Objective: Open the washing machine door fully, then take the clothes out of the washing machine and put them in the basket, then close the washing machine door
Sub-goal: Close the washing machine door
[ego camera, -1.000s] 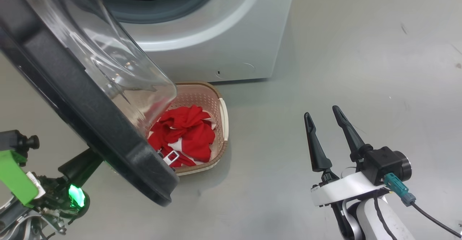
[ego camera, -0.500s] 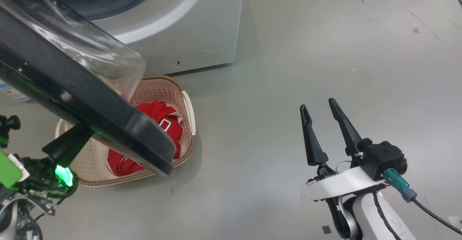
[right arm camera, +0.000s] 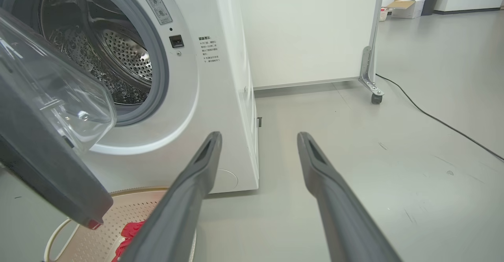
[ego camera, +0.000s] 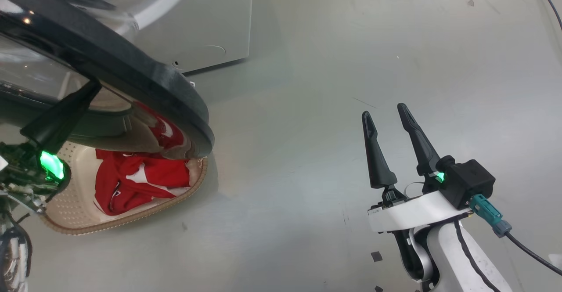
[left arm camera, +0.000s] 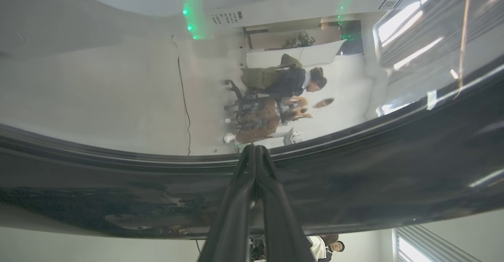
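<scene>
Washing machine door point(ego camera: 101, 57) is standing part open in the head view, its black rim point(ego camera: 193, 116) overhanging the basket point(ego camera: 131, 217) on the floor point(ego camera: 329, 85) before the washing machine point(ego camera: 210, 28). The red clothes point(ego camera: 140, 178) are lying in that basket. The left gripper point(ego camera: 92, 88) is bearing against the door's outer face, fingers pressed together; the right gripper point(ego camera: 384, 112) is hanging over bare floor, well apart, fingers spread and holding nothing

In the left wrist view the left gripper point(left arm camera: 255, 148) is resting its closed tips on the glossy rim point(left arm camera: 374, 175), at the edge of the glass point(left arm camera: 118, 96)

In the right wrist view the drum point(right arm camera: 126, 53) is looking empty where visible, and the door point(right arm camera: 47, 167) is hanging just above the basket point(right arm camera: 130, 207)

Risk, as judged: the tips are pushing on a slick curved surface and may slip off, leaving the door unlatched; the door's lower edge is passing close over the basket and may catch its rim

Against one second ago: the head camera has swung, so the machine is sitting further up and left. The door is now showing its outer face instead of its bulging bowl, so it is judged to be swinging shut. The right gripper is staying spread
</scene>
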`<state>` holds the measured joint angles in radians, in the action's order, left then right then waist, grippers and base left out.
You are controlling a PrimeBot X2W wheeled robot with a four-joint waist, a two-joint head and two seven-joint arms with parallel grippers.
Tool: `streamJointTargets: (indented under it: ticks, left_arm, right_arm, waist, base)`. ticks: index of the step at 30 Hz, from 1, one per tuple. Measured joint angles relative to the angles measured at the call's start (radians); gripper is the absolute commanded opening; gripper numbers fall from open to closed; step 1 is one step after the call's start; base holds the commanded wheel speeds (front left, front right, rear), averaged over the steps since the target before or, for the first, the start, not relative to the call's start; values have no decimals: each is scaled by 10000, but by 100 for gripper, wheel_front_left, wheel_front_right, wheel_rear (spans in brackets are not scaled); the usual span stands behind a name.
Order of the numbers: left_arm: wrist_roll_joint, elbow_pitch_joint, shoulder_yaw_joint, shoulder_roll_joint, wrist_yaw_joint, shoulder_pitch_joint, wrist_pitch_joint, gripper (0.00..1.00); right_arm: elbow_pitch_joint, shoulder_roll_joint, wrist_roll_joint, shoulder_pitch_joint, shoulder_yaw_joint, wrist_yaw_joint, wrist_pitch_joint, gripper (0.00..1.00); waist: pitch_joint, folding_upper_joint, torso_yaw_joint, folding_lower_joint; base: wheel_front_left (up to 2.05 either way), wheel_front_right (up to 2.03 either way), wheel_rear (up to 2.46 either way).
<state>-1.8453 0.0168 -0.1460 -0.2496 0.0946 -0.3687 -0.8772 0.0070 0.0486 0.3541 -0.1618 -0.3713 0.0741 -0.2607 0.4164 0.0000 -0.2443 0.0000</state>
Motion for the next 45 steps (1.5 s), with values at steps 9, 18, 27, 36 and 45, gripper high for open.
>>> streamJointTargets:
  ticks: [9,18,27,36,45]
  left_arm:
    - [253,474,-40,-115,-291,-1186,518,0]
    - [731,1154,-148,-109,-399,-2222,1135,0]
    - [953,1918,-134,-6,-405,-3007,1674,0]
    - [1193,2435,-119,263,-176,-3233,1843,0]
    - [228,2635,-727,1012,244,-2479,1730,0]
  right_arm:
    - [-90,0,153,-184,-132,94,0,100]
    - [-109,-2,276,-347,-322,173,0,100]
    - [-117,-4,328,-359,-322,257,0,100]
    - [-115,-6,318,-361,-178,274,0,100]
    - [23,-6,-71,-360,105,339,0,100]
  waist:
    - [384,0,-444,0]
    - [573,0,-844,0]
    - [629,0,-1030,0]
    - [545,0,-985,0]
    - [312,0,-155,-1]
  base:
    - [0,0,0]
    - [0,0,0]
    - [0,0,0]
    - [0,0,0]
    - [0,0,0]
